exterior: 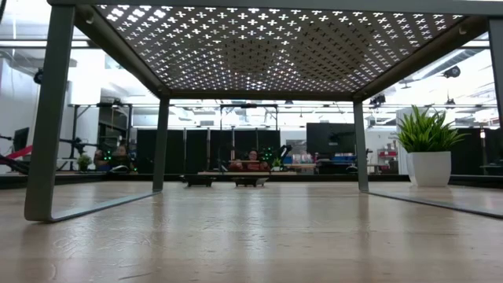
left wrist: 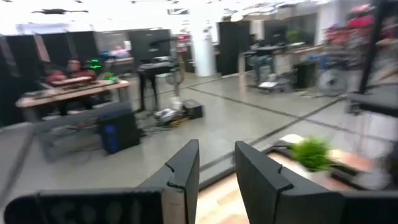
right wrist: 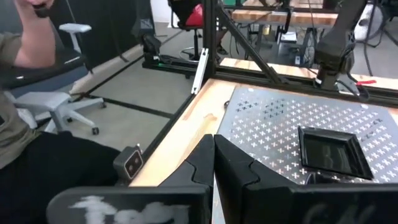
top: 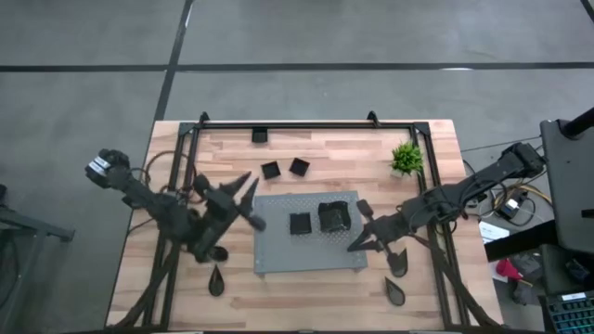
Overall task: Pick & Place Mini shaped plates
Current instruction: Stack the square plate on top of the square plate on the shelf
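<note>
Right pincer, pressed together, hangs beside the grey perforated board bearing two black mini plates; left pincer, spread and empty, hovers over the counter.

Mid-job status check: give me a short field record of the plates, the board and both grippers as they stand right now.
board: grey perforated board at the table's middle
plates on board: two, a square plate and a wavy-edged plate beside it
plates behind board: three small square plates on the wood
teardrop plates: two front left, two front right, all on the wood
left gripper: at the board's left edge, jaws parted, holding nothing
right gripper: at the board's right edge, shut, empty
potted plant: back right
</note>
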You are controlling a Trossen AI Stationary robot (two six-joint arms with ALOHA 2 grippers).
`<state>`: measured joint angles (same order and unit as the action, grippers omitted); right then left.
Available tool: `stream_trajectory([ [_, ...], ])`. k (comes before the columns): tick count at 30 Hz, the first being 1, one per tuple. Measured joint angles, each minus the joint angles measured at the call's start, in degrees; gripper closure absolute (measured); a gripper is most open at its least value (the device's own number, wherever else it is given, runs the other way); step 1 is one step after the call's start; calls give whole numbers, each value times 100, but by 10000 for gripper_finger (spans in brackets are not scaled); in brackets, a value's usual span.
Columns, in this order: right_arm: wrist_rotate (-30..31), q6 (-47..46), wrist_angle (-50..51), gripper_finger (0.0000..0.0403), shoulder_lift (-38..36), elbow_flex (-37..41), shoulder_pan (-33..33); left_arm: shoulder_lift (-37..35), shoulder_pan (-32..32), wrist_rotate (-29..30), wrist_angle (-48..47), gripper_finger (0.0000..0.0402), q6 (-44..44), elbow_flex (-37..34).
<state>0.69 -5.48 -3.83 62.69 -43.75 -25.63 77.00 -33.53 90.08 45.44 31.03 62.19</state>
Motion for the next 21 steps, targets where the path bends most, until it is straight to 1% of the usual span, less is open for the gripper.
stream_trajectory([
  [8,-6,122,35,394,86,2,0,-219,1021,-5,-300,303,358,-61],
  [15,-44,83,55,394,86,0,-26,-473,1750,-60,-430,317,1087,-58],
  [18,-46,104,54,394,86,0,-24,-416,2008,-59,-919,331,1270,-58],
  [21,-46,131,14,394,86,0,-24,-308,2299,-84,-1876,345,1277,-58],
])
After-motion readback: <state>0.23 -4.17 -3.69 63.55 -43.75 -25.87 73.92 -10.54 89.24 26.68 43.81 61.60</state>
